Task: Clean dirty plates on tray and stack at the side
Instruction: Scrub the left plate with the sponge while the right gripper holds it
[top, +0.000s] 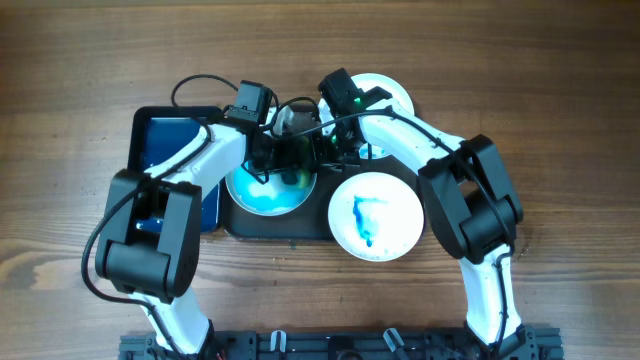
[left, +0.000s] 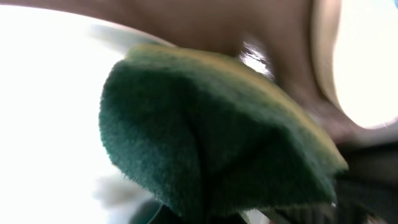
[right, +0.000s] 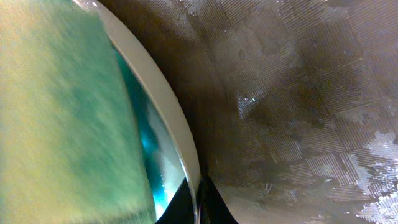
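The dark tray (top: 300, 226) lies mid-table. A plate smeared blue-teal (top: 262, 196) sits on its left half. My left gripper (top: 288, 166) is shut on a green and yellow sponge (left: 205, 143) pressed on that plate, which shows as white in the left wrist view (left: 37, 124). My right gripper (top: 325, 158) is shut on the same plate's rim (right: 180, 134), its fingertips (right: 198, 200) pinching it from both sides. A second smeared plate (top: 375, 215) sits at the tray's right front. A third, white plate (top: 395, 95) lies behind my right arm.
A smaller black tray with a blue floor (top: 165, 140) lies left of the big tray, partly under my left arm. Bare wooden table surrounds the trays. The tray's textured floor (right: 298, 93) fills the right part of the right wrist view. Both arms cross over the tray's back half.
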